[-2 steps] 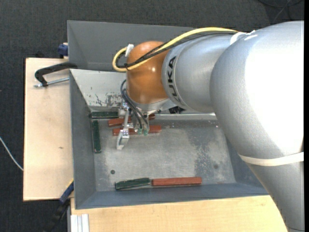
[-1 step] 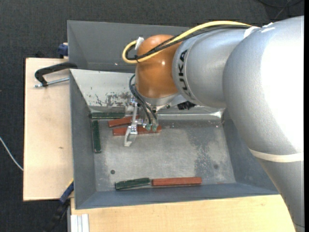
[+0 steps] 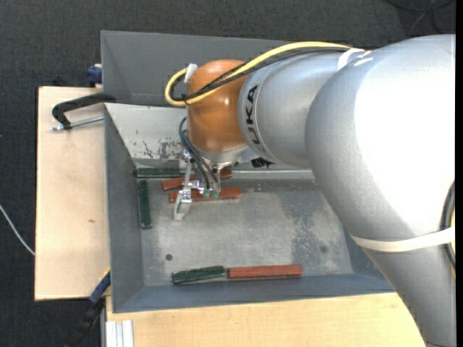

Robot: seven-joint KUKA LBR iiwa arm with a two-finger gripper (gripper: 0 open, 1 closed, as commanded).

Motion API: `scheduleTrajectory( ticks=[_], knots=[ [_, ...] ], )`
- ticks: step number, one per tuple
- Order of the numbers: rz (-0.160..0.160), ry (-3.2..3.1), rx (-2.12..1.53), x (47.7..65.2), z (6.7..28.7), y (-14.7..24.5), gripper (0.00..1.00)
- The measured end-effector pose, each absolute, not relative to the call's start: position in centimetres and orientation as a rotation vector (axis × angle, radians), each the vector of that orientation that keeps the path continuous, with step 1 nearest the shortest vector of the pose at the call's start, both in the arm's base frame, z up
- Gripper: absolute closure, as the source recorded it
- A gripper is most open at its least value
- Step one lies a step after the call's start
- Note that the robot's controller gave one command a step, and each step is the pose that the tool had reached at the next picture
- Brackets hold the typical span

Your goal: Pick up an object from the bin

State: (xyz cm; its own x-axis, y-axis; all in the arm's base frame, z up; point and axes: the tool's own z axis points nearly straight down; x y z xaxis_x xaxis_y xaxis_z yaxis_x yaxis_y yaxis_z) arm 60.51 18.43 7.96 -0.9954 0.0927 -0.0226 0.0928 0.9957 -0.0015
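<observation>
Grey metal forms the bin (image 3: 239,230). The silver arm (image 3: 347,121) reaches in from the right, its orange wrist cover (image 3: 213,107) above the far left part of the floor. Below the cover the jaws hang over a small cluster of flat red-brown sticks (image 3: 226,192) lying near the far wall; whether the jaws are apart or together cannot be told. Just left of the cluster, a dark green bar (image 3: 155,171) lies along the far wall and a second green bar (image 3: 145,204) along the left wall. Well apart from these, by the near wall, a third green bar (image 3: 199,274) and a long red-brown bar (image 3: 265,271) lie end to end.
</observation>
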Motion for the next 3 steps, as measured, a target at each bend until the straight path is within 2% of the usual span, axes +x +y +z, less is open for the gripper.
scheduleTrajectory(
  ticks=[1,2,3],
  knots=[
    [0.03,3.103,0.357,60.6,8.2,17.6,1.0],
    [0.03,3.103,0.359,60.6,8.1,17.5,1.0],
    [0.008,3.113,0.355,60.8,11.6,17.7,1.0]
  ],
)
